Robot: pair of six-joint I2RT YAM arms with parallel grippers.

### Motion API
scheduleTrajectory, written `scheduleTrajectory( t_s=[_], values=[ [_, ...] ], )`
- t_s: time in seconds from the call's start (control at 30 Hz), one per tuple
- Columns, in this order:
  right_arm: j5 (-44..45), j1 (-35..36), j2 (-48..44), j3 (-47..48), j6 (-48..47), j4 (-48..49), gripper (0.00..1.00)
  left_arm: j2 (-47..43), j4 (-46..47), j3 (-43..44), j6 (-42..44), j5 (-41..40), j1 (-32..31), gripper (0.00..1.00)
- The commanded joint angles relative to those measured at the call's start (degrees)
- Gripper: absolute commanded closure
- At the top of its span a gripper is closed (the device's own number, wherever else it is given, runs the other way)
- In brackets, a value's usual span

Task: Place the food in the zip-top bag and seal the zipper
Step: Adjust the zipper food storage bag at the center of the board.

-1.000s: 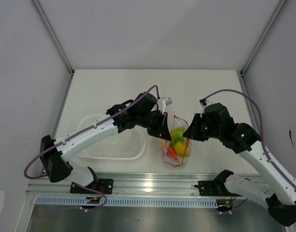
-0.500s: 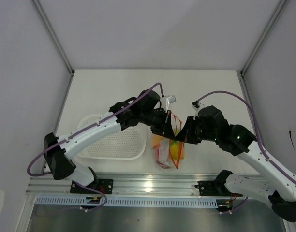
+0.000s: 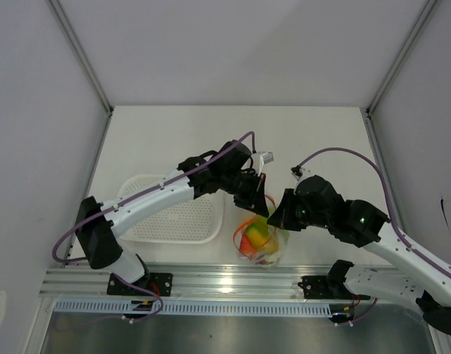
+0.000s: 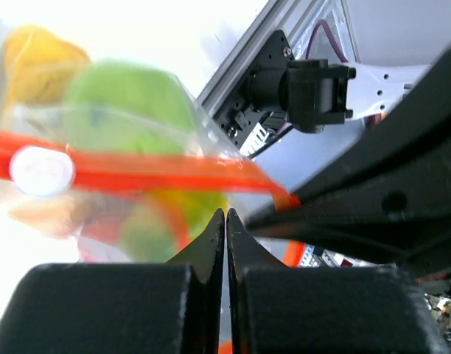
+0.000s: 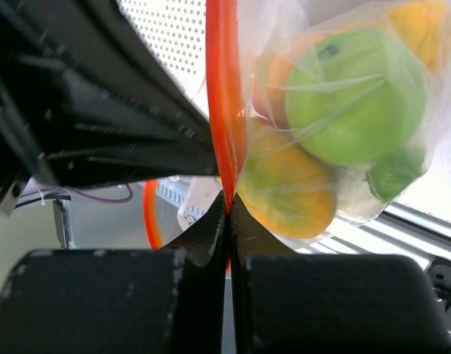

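The clear zip-top bag [image 3: 259, 240] hangs between my two grippers near the table's front edge, with green, orange and yellow toy fruits inside. In the right wrist view a green fruit [image 5: 351, 96] and an orange-yellow one [image 5: 288, 184] show through the plastic. The red-orange zipper [image 5: 224, 110] runs straight up from my right gripper [image 5: 228, 203], which is shut on it. My left gripper [image 4: 225, 217] is shut just below the zipper strip [image 4: 137, 171]; whether plastic is pinched between its tips is hard to tell. In the top view the left gripper [image 3: 259, 198] and right gripper [image 3: 278, 215] sit close together at the bag's mouth.
The white slotted basket [image 3: 174, 214] lies left of the bag, under the left arm. The aluminium rail [image 3: 225, 279] runs along the table's front edge just below the bag. Enclosure walls stand on both sides.
The right gripper moved toward the front edge and closer to the left one. The bag swung and now hangs lower, rounder, with the fruits bunched at its bottom.
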Motion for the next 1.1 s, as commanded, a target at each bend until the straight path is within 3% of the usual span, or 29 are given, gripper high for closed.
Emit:
scheduleTrajectory(
  t_s=[0.0,0.03,0.17,0.27,0.5,0.7,1.07],
  values=[
    [0.74,0.73,-1.33,-0.46,1.68,2.06,0.98,1.66,2.56,3.51,2.7,1.53,-0.43,1.0],
    [0.91,0.64,-1.32,-0.2,1.33,1.18,0.96,2.1,2.47,3.69,3.05,1.53,-0.43,0.99],
    [1.53,0.73,-0.97,0.68,-0.69,0.04,0.68,2.19,1.07,2.73,5.16,0.39,-0.43,0.99],
    [2.58,0.64,-0.62,2.25,-1.83,-1.19,0.59,0.79,1.68,0.53,5.6,-1.18,-0.43,0.99],
    [3.29,-1.55,0.87,5.06,-4.73,-3.57,0.61,-4.04,1.51,-1.76,6.39,-4.35,-0.43,0.99],
    [2.32,-7.52,3.07,11.92,-11.39,-6.29,0.62,-4.57,0.45,-1.93,5.69,-4.09,-0.43,0.99],
    [0.47,-11.4,17.21,24.31,-26.26,-11.04,0.63,-7.64,1.85,-6.23,0.78,-6.11,-0.43,1.0]
  ],
)
